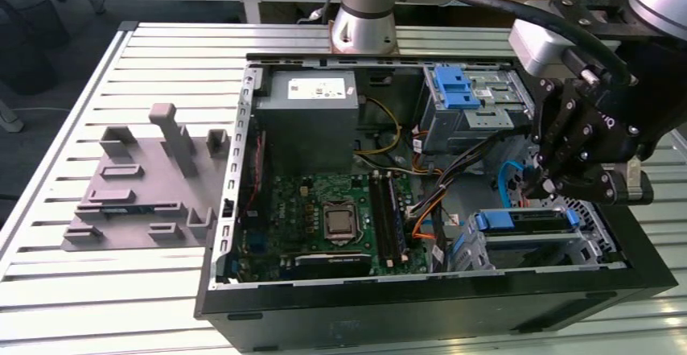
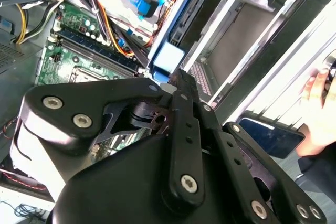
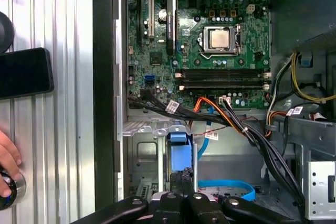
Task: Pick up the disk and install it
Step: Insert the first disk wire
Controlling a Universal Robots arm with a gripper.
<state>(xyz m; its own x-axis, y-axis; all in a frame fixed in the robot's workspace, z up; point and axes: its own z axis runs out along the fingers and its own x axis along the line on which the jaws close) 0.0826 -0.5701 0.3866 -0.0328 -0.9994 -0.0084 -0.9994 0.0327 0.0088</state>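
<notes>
Disk, meaning the flat rectangular silver hard drive in its blue plastic carrier frame point(image 1: 526, 222), lies in the grey metal drive cage point(image 1: 593, 242) at the lower right of the exterior view. That is inside the open black computer case point(image 1: 429, 311) on the ribbed metal tabletop point(image 1: 64, 291). I cannot tell whether it is pushed fully home. My black end effector point(image 1: 533, 187) hangs just above the carrier's blue end. In the first wrist view its fingers point(image 3: 176, 181) look drawn close together, with nothing visible between them, right at that blue end point(image 3: 178, 148). My main worry is the bundle of black and orange cables point(image 3: 236, 124) crossing just beside the cage, along with the flat blue ribbon cable point(image 3: 226, 186) curling near the fingertips. A slightly skewed push could snag one, or pinch it between carrier and cage. An off-axis press could also jam the carrier in its rails, or let the narrow tips slide off the smooth plastic into the sheet metal. A person's hand point(image 3: 6, 157) rests on a round button at the lower left of the first wrist view, near a black phone point(image 3: 23, 72). I judge it well apart from the arm.
</notes>
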